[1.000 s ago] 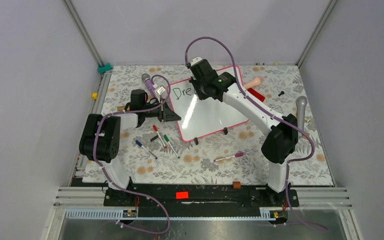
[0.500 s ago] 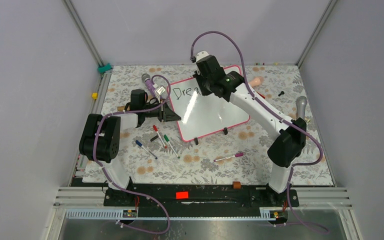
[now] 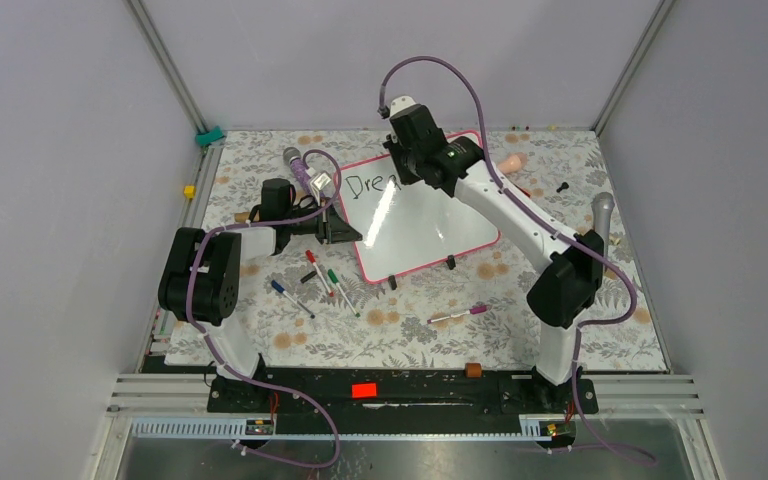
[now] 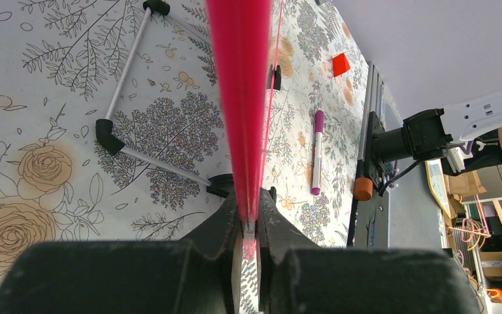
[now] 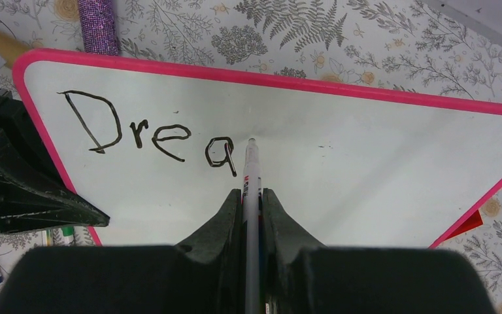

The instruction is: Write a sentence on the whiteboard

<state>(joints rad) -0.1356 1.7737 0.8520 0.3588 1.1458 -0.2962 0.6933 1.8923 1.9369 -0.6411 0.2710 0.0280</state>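
On my feed the whiteboard (image 3: 422,228) stands tilted on the floral tabletop (image 3: 400,335), toward the far side and about midway across. It is turned at an angle, so one corner points toward the left arm (image 3: 222,262). The left jaws are clamped on the board's pink frame (image 4: 238,98) at its left edge; from the left wrist I see the frame running straight out from between the two closed fingers.

The right arm (image 3: 520,225) reaches in over the board's right edge. The right jaws are closed tight around a marker (image 5: 252,176), which sticks out forward between them. Its tip looks to be down on the white surface, just to the right of the last letter. So far the sentence (image 5: 150,137) reads "Drea" in black, in the board's upper left corner near the clamped edge.

A few loose pens (image 3: 322,272) lie on the tabletop just in front of the board's near-left side. A purple-capped pen (image 3: 457,316) lies farther toward me, apart from them. From the right wrist I can also see a purple glittery cylinder (image 5: 99,23) just beyond the board's far edge.
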